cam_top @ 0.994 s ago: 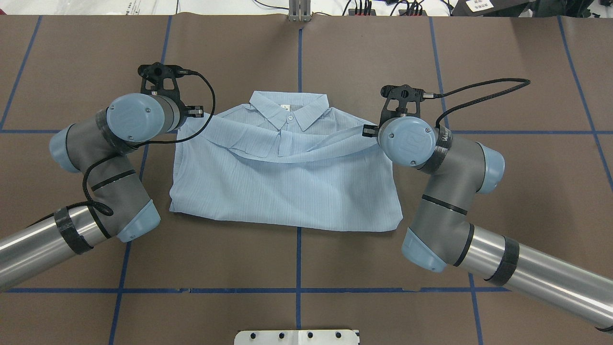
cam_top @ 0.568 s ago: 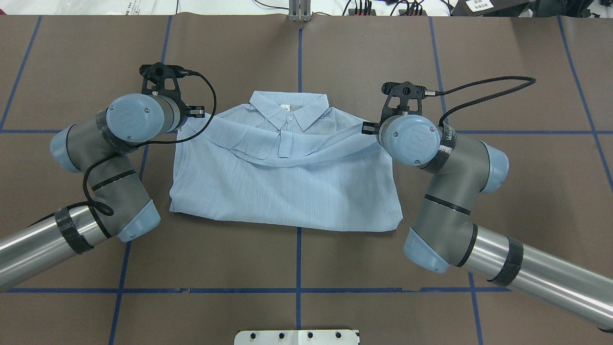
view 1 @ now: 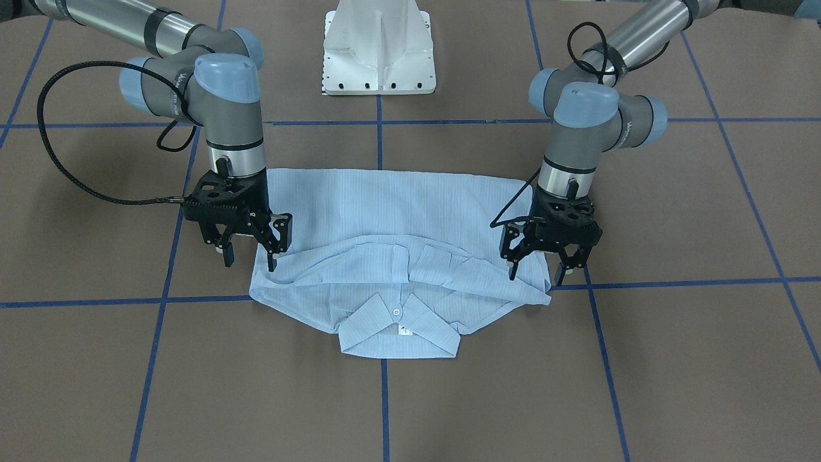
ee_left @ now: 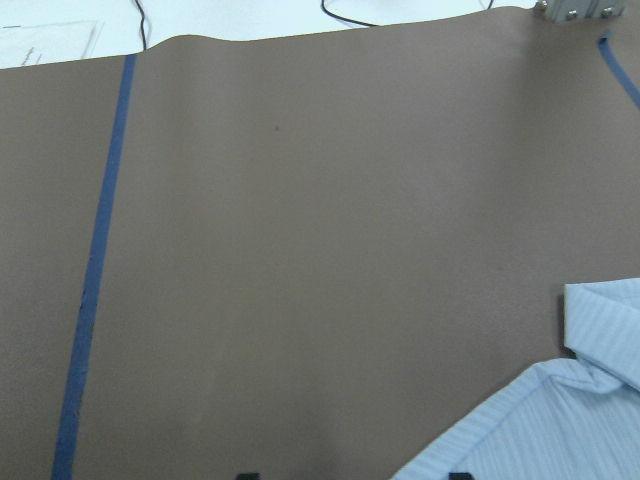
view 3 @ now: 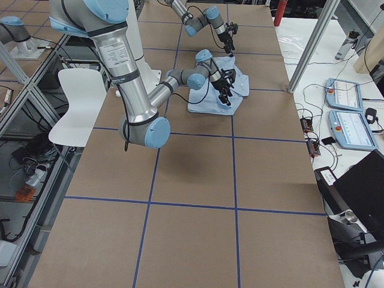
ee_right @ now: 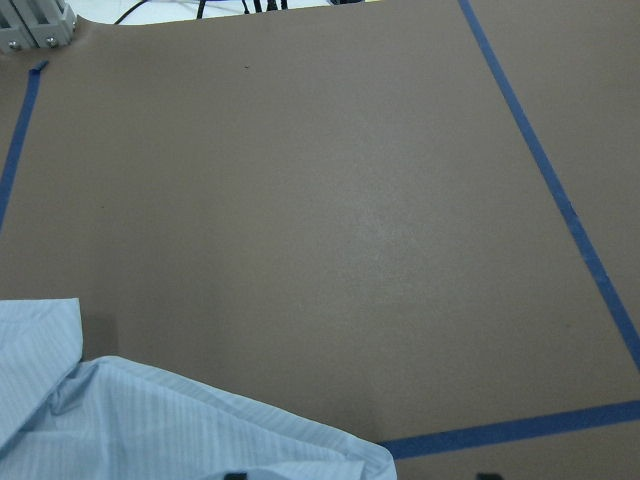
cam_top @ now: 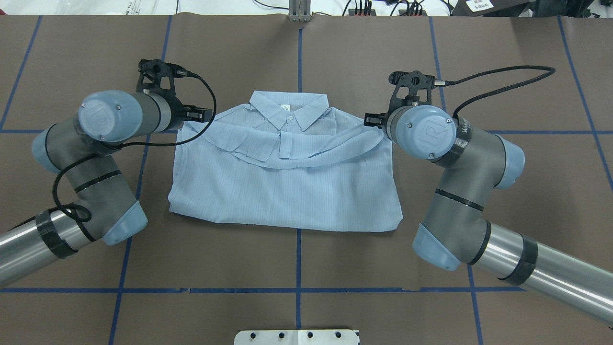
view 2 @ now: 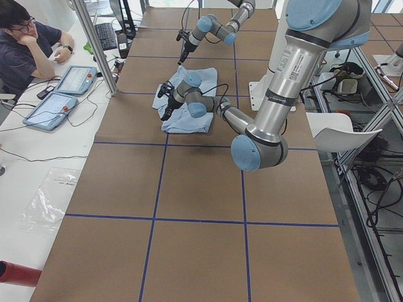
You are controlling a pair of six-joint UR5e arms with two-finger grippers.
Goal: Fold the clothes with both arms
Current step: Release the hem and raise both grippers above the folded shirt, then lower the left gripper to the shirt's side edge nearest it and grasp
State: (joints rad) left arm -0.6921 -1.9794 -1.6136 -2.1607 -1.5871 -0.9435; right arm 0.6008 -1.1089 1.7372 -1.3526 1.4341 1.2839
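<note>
Brown, blue-taped table (cam_top: 364,268) bears the shirt (cam_top: 287,191); left hand (view 1: 535,276) and right hand (view 1: 250,260) gape empty; person (view 2: 25,47) sits nearby.

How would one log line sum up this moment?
shirt: folded, on table | left gripper: open, at shirt edge | right gripper: open, at shirt edge

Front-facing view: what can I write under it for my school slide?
The left gripper and right gripper, both open, hang at either side of the folded blue shirt.
</note>
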